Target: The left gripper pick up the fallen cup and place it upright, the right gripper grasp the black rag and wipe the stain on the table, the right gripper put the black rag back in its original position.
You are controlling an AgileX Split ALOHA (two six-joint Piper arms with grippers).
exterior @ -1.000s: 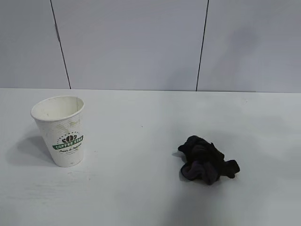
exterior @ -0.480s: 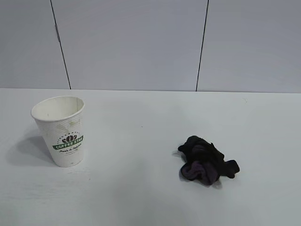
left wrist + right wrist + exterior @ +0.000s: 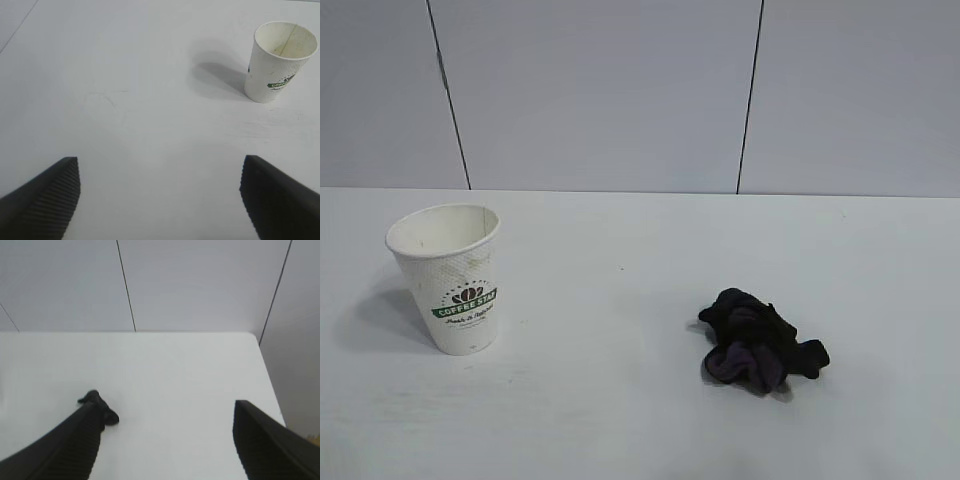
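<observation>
Since the cup (image 3: 450,278) stands upright on the bench (image 3: 620,420) and the black rag (image 3: 760,340) lies bunched well apart from it, with no stain showing, you are at the closing step: clear both arms away. Left gripper (image 3: 160,200): jaws wide apart, empty, short of the cup. Right gripper (image 3: 165,440): jaws open, empty; keep its finger clear of the rag just beside it

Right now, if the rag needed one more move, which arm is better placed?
Right. Its wrist view shows the black rag just beyond the open right gripper; the left gripper faces the upright cup.
</observation>
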